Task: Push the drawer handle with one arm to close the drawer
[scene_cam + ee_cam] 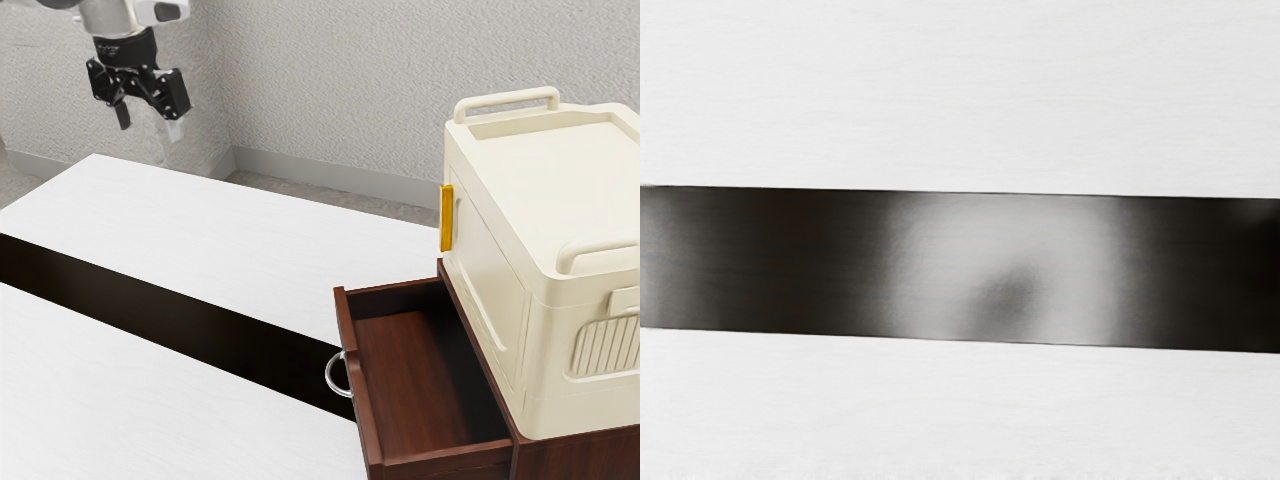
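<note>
Pincer [149,124] apart and empty, we hover at the exterior frame's upper left, well apart from the metal handle [329,378], which faces outward on the open drawer [408,385] at lower right, presumably leaving us room to line up an inward push.

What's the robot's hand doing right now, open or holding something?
Gripper: open, its two fingers apart, holding nothing.
</note>
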Robot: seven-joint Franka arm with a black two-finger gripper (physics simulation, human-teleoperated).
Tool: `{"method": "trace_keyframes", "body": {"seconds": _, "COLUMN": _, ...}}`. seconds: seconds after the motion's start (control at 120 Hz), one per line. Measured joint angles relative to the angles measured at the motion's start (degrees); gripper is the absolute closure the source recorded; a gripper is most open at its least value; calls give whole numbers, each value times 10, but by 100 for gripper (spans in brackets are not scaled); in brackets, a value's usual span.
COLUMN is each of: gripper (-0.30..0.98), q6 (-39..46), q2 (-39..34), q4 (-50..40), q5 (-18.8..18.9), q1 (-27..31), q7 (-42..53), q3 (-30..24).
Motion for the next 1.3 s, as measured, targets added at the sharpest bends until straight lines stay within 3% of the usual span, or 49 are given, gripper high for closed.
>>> {"method": "trace_keyframes", "body": {"seconds": 0.142, "gripper": 0, "q6": -19, "q2": 1, "q4": 5, "q5": 2, "q1": 13, "q7": -7, "q3": 3}}
{"method": "trace_keyframes", "body": {"seconds": 0.225, "gripper": 0, "q6": -57, "q2": 1, "q4": 139, "q5": 0, "q1": 30, "q7": -10, "q3": -9}}
{"method": "trace_keyframes", "body": {"seconds": 0.3, "gripper": 0, "q6": -85, "q2": 0, "q4": 182, "q5": -2, "q1": 31, "q7": -12, "q3": -22}}
{"method": "trace_keyframes", "body": {"seconds": 0.533, "gripper": 0, "q6": -125, "q2": 0, "q4": 197, "q5": -3, "q1": -15, "q7": -19, "q3": -39}}
{"method": "trace_keyframes", "body": {"seconds": 0.683, "gripper": 0, "q6": -141, "q2": -10, "q4": 195, "q5": -4, "q1": -3, "q7": -22, "q3": -45}}
{"method": "trace_keyframes", "body": {"seconds": 0.733, "gripper": 0, "q6": -131, "q2": -67, "q4": 109, "q5": -4, "q1": 23, "q7": -22, "q3": -71}}
{"method": "trace_keyframes", "body": {"seconds": 0.833, "gripper": 0, "q6": -64, "q2": -204, "q4": -182, "q5": -21, "q1": 14, "q7": -24, "q3": -90}}
{"method": "trace_keyframes", "body": {"seconds": 0.958, "gripper": 0, "q6": 55, "q2": -280, "q4": -406, "q5": -36, "q1": 0, "q7": -21, "q3": -109}}
{"method": "trace_keyframes", "body": {"seconds": 1.108, "gripper": 0, "q6": 176, "q2": -307, "q4": -520, "q5": -43, "q1": -23, "q7": 5, "q3": -118}}
{"method": "trace_keyframes", "body": {"seconds": 1.3, "gripper": 0, "q6": 259, "q2": -324, "q4": -573, "q5": -46, "q1": -36, "q7": 55, "q3": -177}}
